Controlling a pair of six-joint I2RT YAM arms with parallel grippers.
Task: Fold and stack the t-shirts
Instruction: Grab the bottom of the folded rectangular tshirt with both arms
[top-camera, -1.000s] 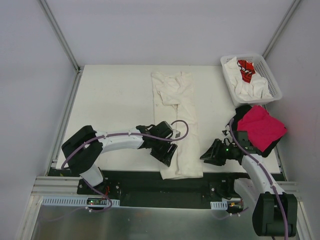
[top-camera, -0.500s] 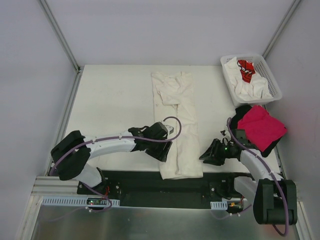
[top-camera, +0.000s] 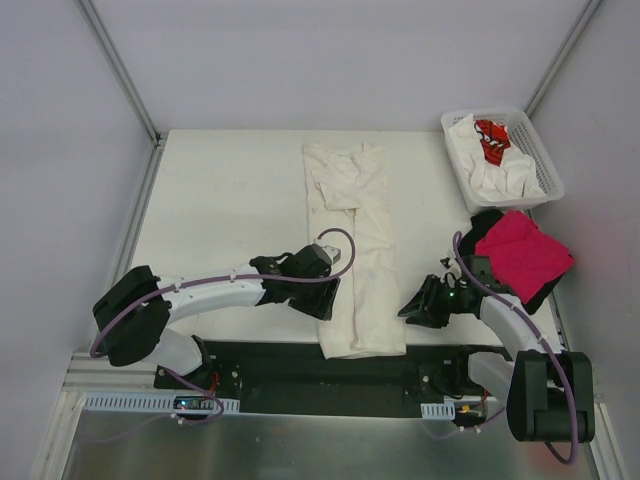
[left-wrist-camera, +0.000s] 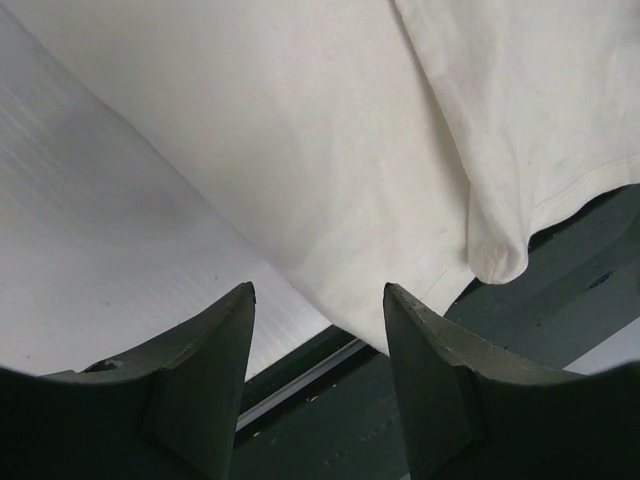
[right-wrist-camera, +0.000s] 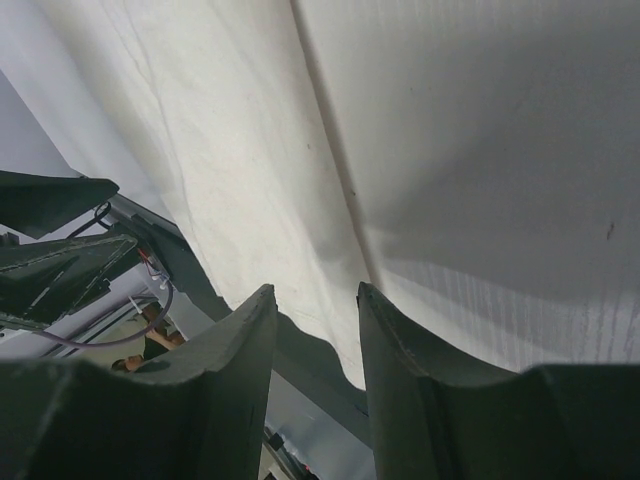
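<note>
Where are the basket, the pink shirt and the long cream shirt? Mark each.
basket (top-camera: 545, 152), top view, its right-hand wall.
pink shirt (top-camera: 522, 255), top view, middle of the cloth.
long cream shirt (top-camera: 372, 270), top view, middle of its length.

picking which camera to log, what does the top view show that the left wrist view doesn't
Only the top view: the white basket of shirts, the pink t-shirt and the right gripper. Only the left wrist view: the hem corner curled up close, drooping past the table edge. Both: the long cream t-shirt, the table and the open left gripper.
</note>
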